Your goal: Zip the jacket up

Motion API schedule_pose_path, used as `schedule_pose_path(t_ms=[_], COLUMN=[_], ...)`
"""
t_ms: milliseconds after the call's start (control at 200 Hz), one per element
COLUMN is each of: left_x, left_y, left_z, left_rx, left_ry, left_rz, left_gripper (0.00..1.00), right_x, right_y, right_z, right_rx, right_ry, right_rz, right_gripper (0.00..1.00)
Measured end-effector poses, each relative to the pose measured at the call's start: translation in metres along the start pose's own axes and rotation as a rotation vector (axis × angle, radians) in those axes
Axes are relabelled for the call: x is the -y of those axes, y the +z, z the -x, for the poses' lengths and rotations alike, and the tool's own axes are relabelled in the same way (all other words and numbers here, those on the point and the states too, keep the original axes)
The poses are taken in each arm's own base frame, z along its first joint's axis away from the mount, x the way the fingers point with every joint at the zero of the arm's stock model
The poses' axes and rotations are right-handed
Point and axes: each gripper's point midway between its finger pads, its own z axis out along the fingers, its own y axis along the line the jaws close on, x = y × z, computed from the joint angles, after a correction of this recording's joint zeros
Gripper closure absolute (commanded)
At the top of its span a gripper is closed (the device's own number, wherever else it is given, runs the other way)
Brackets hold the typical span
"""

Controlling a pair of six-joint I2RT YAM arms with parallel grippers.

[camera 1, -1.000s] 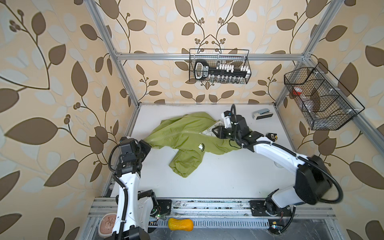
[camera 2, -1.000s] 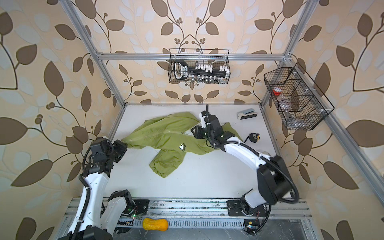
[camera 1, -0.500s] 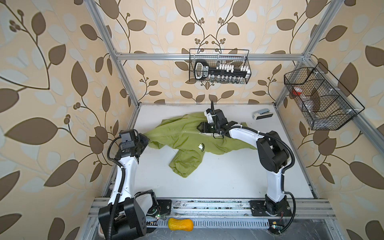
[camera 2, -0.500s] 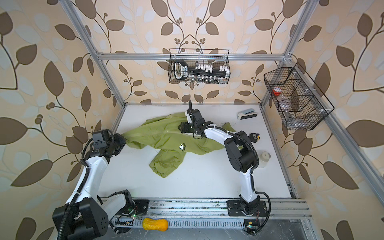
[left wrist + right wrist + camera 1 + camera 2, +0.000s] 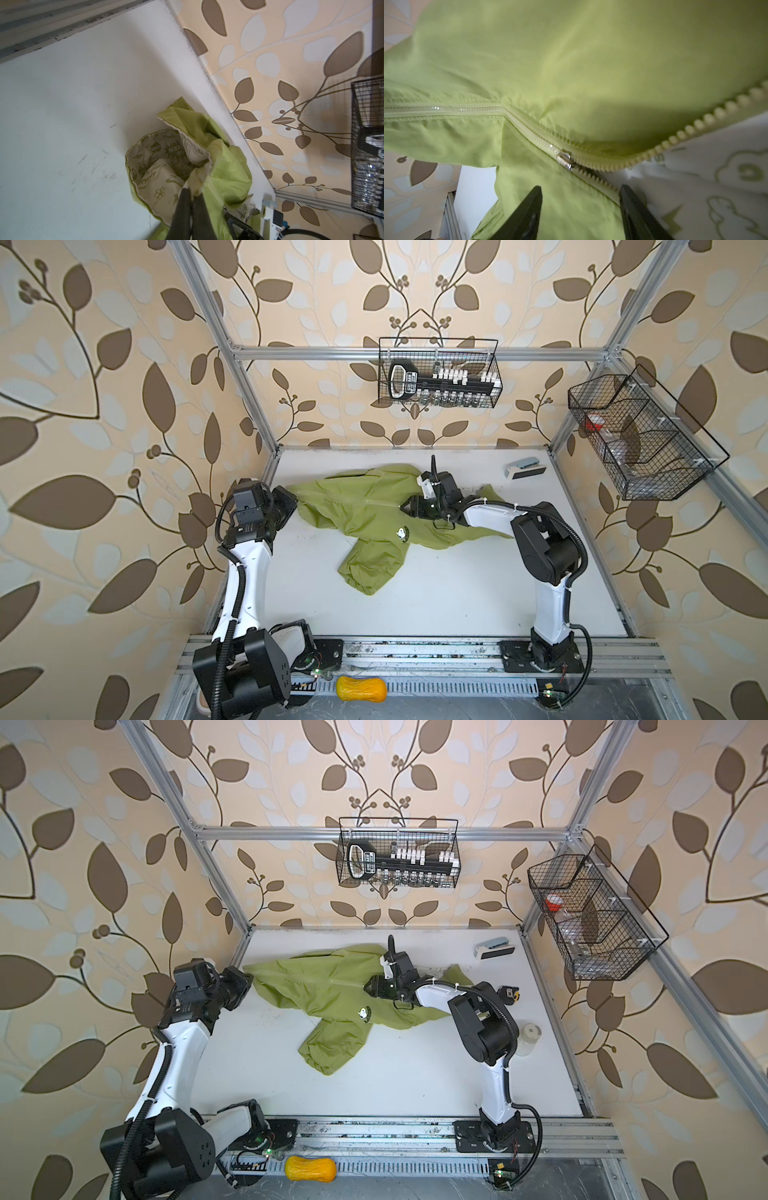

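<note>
The olive-green jacket (image 5: 365, 510) (image 5: 328, 994) lies spread across the back of the white table, one sleeve trailing toward the front. My left gripper (image 5: 291, 499) (image 5: 192, 192) is shut on the jacket's edge at its left end, where the printed white lining (image 5: 153, 185) shows. My right gripper (image 5: 405, 506) (image 5: 581, 190) hovers open over the jacket's middle. Its fingers (image 5: 533, 199) straddle green fabric and hold nothing. The metal zipper slider (image 5: 564, 159) sits just ahead of them. The zipper is joined on one side of the slider and parted on the other.
A grey-blue stapler-like tool (image 5: 525, 467) lies at the back right. A white cup (image 5: 530, 1036) and a small black-yellow item (image 5: 509, 992) sit near the right arm. Wire baskets hang on the back wall (image 5: 438, 379) and right wall (image 5: 640, 439). An orange gourd-shaped toy (image 5: 360, 689) rests on the front rail.
My right gripper has slid left along the jacket and its jaws have spread wider. The left gripper has kept its hold on the jacket's edge, carrying it toward the back of the table.
</note>
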Motion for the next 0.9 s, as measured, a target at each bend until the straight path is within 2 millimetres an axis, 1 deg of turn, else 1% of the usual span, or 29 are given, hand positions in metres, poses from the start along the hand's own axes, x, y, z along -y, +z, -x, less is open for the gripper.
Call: schedule_pose_path(t_ms=[70,175,315,395,500,565,665,735,800,900], left_x=[0.017,0.048,0.093,0.127,0.172,0.200,0.238,0.255,0.266,0.272], left_y=[0.001,0.001,-0.006,-0.012,-0.018,-0.022,-0.032,-0.037,-0.042,-0.046], left_z=[0.002,0.006,0.013,0.020,0.028,0.026,0.016,0.007,0.000,-0.001], left_rx=[-0.030,-0.077,-0.128,-0.157,-0.191,-0.221,-0.280,-0.311,-0.341,-0.348], left_ry=[0.010,0.028,0.034,0.034,0.040,0.053,0.079,0.087,0.095,0.102], left_rz=[-0.063,-0.179,-0.361,-0.481,-0.616,-0.692,-0.795,-0.843,-0.876,-0.895], left_gripper=[1.00,1.00,1.00,1.00,1.00,1.00,1.00,1.00,1.00,1.00], right_x=[-0.002,-0.003,0.002,0.003,0.001,-0.002,-0.012,-0.019,-0.024,-0.021], right_y=[-0.003,-0.006,-0.011,-0.016,-0.025,-0.030,-0.035,-0.038,-0.040,-0.040], right_z=[0.007,0.020,0.029,0.038,0.053,0.061,0.069,0.072,0.073,0.066], right_rx=[0.021,0.063,0.097,0.127,0.177,0.203,0.224,0.232,0.239,0.233], right_ry=[0.014,0.033,0.088,0.128,0.186,0.213,0.239,0.255,0.270,0.299], right_rz=[0.025,0.064,0.116,0.166,0.245,0.284,0.337,0.372,0.400,0.411], right_gripper=[0.38,0.35,0.30,0.27,0.26,0.26,0.26,0.26,0.26,0.25])
